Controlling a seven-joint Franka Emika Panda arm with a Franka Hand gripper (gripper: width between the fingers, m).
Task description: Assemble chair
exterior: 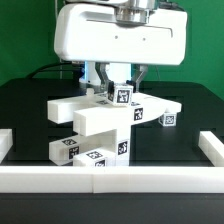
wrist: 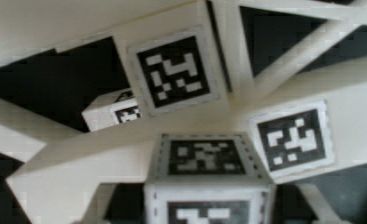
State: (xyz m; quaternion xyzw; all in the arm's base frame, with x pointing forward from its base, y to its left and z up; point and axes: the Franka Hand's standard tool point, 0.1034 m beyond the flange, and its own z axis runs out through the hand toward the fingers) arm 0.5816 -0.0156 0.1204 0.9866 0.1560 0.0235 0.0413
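Between fingertips of gripper (exterior: 121,86): tagged chair part (exterior: 122,96), above stacked chair slabs (exterior: 98,124).

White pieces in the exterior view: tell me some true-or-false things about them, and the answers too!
1. The white pieces are piled on a black table. True.
2. The pieces carry black-and-white square tags. True.
3. The small cube sits on the exterior view's left. False: it sits on the exterior view's right, beside the pile.
4. The jaws hang far off to one side of the pile. False: they are right at the top of the pile.
5. A white rail runs between the pile and the camera. True.
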